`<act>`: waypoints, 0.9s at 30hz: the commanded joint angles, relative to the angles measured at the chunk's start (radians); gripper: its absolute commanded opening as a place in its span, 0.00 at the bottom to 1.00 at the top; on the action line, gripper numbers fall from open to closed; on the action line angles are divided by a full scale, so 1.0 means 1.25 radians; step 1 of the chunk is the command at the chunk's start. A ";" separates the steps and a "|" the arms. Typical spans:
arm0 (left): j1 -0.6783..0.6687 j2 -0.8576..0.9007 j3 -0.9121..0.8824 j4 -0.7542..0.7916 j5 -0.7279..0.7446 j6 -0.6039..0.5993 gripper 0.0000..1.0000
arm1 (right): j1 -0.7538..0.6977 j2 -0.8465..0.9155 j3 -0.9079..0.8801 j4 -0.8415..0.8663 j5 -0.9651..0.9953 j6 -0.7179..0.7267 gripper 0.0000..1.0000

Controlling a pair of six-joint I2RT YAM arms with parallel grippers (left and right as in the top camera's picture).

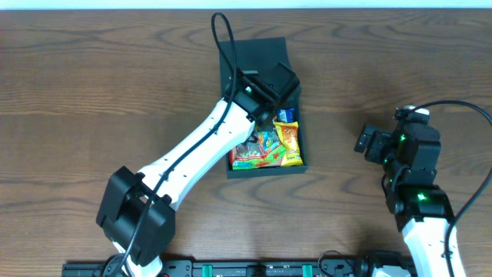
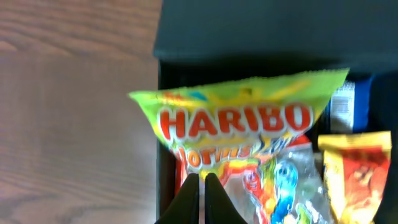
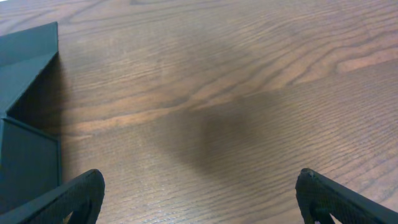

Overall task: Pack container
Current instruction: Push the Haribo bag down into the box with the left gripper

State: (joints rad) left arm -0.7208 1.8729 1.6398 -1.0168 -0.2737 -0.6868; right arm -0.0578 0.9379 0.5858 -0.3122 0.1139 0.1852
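Left hand [image 2: 198, 186] pressed together, seemingly pinching green-yellow plastic Haribo gummy packet [image 2: 236, 118] over dark teal-black square cardboard container [image 1: 265, 171], mid brown wooden tabletop [image 1: 92, 92]. Right hand [image 3: 199, 199] spread, idle at container's 3 o'clock. Risk: packet overhangs 9 o'clock wall; a release there could leave it draped on the rim, blocking the hinged lid [image 1: 257, 52].

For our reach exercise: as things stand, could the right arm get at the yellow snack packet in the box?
Probably yes. The yellow packet lies uncovered by the container's right wall, bare table between it and the open right gripper.
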 commanded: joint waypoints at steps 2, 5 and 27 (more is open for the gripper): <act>0.026 0.027 0.008 0.006 -0.044 0.012 0.06 | -0.006 -0.001 -0.008 0.001 0.010 -0.009 0.99; 0.036 0.057 0.008 0.007 -0.032 0.011 0.06 | -0.006 -0.001 -0.008 0.001 0.010 -0.009 0.99; 0.038 0.235 0.007 0.121 0.114 0.045 0.06 | -0.006 -0.001 -0.008 0.001 0.010 -0.009 0.99</act>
State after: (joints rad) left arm -0.6716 2.1075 1.6501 -0.8631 -0.2127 -0.6495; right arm -0.0578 0.9379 0.5858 -0.3122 0.1139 0.1852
